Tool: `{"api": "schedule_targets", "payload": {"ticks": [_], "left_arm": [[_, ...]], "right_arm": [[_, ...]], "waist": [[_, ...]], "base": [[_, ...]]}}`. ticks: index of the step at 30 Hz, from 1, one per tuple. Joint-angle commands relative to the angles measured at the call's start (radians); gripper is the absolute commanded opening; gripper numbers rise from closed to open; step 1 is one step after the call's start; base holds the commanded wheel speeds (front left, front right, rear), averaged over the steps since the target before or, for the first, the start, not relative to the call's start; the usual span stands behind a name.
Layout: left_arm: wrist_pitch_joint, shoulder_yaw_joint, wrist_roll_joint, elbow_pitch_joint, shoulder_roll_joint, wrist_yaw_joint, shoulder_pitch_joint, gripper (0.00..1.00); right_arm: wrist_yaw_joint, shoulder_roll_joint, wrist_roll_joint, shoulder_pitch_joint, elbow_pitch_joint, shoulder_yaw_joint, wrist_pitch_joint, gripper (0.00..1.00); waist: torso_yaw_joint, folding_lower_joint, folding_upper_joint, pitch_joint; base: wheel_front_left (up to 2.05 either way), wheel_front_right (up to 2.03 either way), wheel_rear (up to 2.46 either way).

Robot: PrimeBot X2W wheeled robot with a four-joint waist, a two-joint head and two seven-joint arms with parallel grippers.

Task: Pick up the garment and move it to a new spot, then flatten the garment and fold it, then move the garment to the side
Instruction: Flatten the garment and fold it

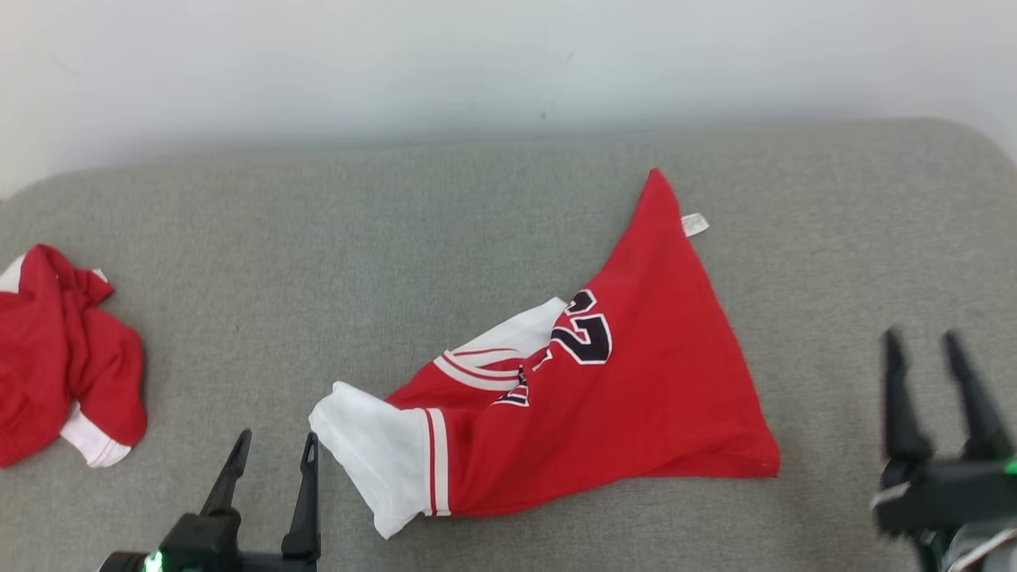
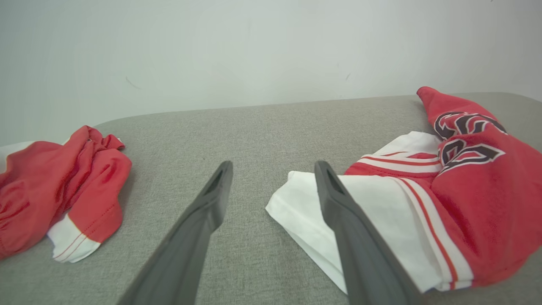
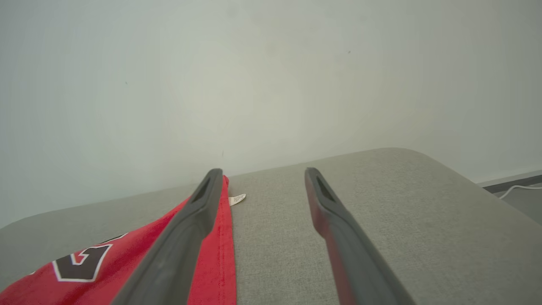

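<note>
Garment (image 1: 620, 381) lay bunched on the grey surface (image 1: 477, 222); left jaws stood wide just beside its white sleeve (image 1: 373, 461), right jaws wide, well off its red corner (image 1: 763, 462). Flattening would want low pinches at sleeve and corner, drawn apart evenly.

The left gripper (image 1: 276, 441) sat at the lower left of the head view, its two dark fingers (image 2: 209, 212) spread wide and empty. The right gripper (image 1: 922, 338) stood at the lower right, its fingers (image 3: 328, 220) likewise parted, pointing up and gripping nothing.
</note>
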Motion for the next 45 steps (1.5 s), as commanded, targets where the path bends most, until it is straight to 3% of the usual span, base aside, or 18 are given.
{"api": "schedule_targets", "payload": {"ticks": [1, 8, 14, 33, 45], "left_arm": [[0.004, 0.002, -0.003, -0.008, 0.011, 0.004, 0.026, 1.00], [0.027, 0.000, -0.024, -0.020, 0.027, 0.015, 0.085, 1.00], [0.037, 0.013, -0.042, -0.016, 0.042, 0.022, 0.108, 1.00], [0.057, 0.013, -0.057, -0.008, 0.049, 0.039, 0.110, 1.00], [0.225, -0.055, -0.178, 0.035, -0.002, -0.056, 0.059, 1.00]], "right_arm": [[0.000, 0.027, -0.034, 0.050, -0.039, -0.004, 0.024, 1.00], [0.000, 0.142, -0.163, 0.259, -0.215, -0.011, 0.131, 1.00], [0.000, 0.179, -0.232, 0.360, -0.294, 0.014, 0.190, 1.00], [0.000, 0.167, -0.260, 0.378, -0.338, 0.047, 0.210, 1.00], [0.000, 0.146, -0.211, 0.357, -0.240, 0.055, 0.305, 1.00]], "waist": [[-0.027, 0.0003, 0.0001, -0.046], [-0.032, 0.0003, 0.0001, -0.112], [-0.039, 0.0003, 0.0001, -0.145], [-0.038, 0.0003, 0.0001, -0.156], [-0.025, 0.0003, 0.0001, -0.102]], "base": [[0.00, 0.00, 0.00], [0.00, 0.00, 0.00], [0.00, 0.00, 0.00], [0.00, 0.00, 0.00], [0.00, 0.00, 0.00]]}}
